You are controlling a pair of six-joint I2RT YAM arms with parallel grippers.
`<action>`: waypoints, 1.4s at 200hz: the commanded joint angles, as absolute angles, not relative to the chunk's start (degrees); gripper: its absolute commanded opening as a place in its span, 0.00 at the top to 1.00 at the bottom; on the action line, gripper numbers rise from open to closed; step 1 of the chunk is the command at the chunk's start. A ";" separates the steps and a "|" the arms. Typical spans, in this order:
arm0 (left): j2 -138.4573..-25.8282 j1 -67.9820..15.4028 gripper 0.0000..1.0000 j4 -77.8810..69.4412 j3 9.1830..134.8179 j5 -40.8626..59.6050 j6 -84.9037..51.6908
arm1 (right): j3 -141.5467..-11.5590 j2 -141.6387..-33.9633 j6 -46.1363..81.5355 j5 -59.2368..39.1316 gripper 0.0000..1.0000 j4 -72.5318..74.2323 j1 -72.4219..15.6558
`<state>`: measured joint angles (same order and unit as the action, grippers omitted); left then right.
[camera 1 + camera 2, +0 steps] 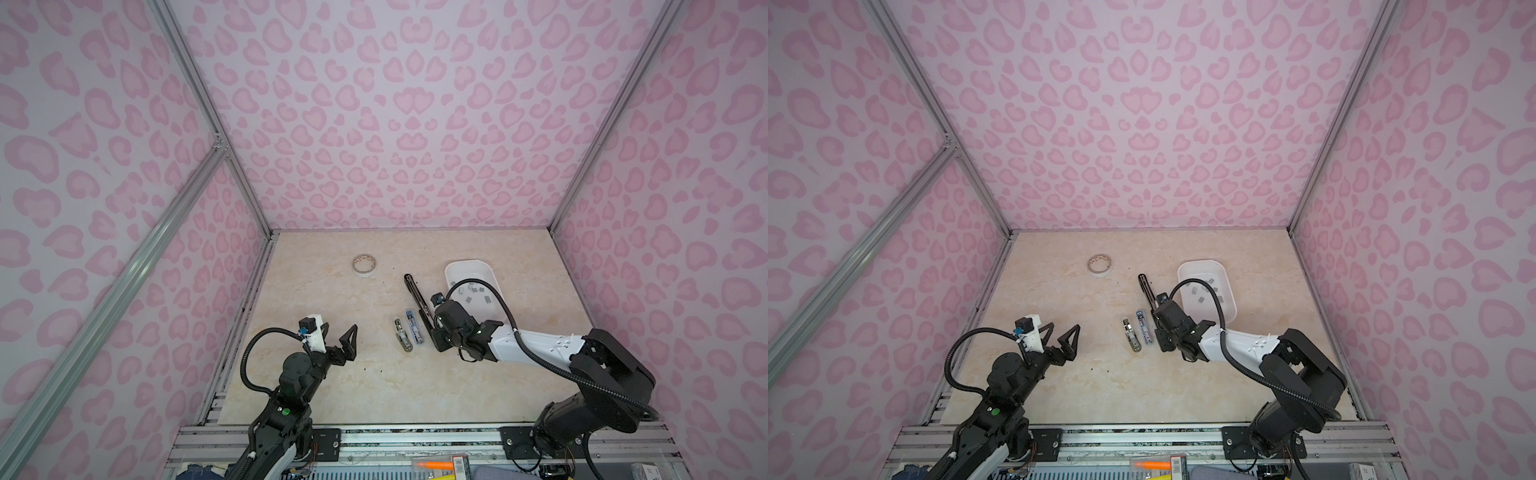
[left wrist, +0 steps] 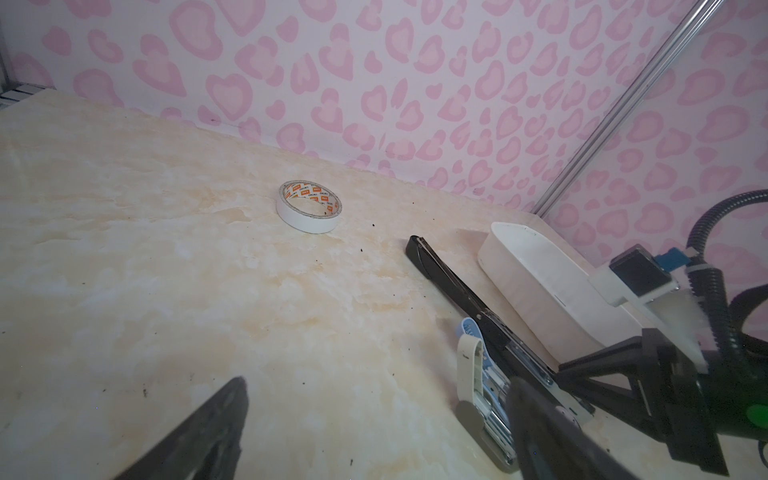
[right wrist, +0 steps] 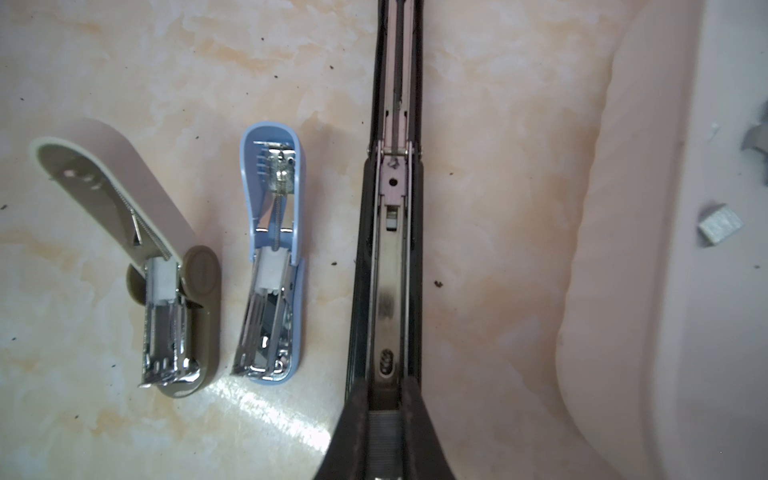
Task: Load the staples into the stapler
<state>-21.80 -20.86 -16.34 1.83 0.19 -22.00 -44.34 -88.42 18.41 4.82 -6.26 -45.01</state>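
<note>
On table (image 1: 374,395): three staplers (image 3: 270,266), one tray (image 1: 467,262); left claw (image 1: 340,328) spread, right claw (image 3: 385,386) pinching staples (image 3: 384,432).

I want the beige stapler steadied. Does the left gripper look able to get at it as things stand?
Probably yes: the left gripper is open, only bare table lies between it and the beige stapler, and the right gripper sits beyond the blue stapler.

We see wide bare bench (image 1: 332,386) in front and on the left. A tape roll (image 1: 364,265) sits alone near the back. The brown stapler (image 1: 402,336), blue stapler (image 1: 414,328) and long black stapler (image 1: 415,293) lie side by side with thin gaps. The white tray (image 1: 469,270) blocks the right.
</note>
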 commanded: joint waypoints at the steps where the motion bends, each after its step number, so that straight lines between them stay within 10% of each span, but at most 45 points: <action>1: -21.97 -20.83 0.03 -18.30 1.96 -0.10 -21.82 | -43.52 -88.12 18.45 4.22 0.83 -7.85 -45.15; 167: -24.85 -20.83 0.03 -15.37 4.47 -5.85 -22.70 | -42.98 -74.00 18.50 17.43 0.66 -6.31 -44.29; 186: -28.22 -20.76 0.03 -16.55 6.07 -7.39 -20.80 | -46.42 -75.14 18.26 19.96 0.52 -4.99 -40.67; 280: -41.26 -19.18 0.02 -20.15 13.12 -31.02 -16.43 | -58.22 -91.59 14.57 7.33 0.59 -11.94 -20.07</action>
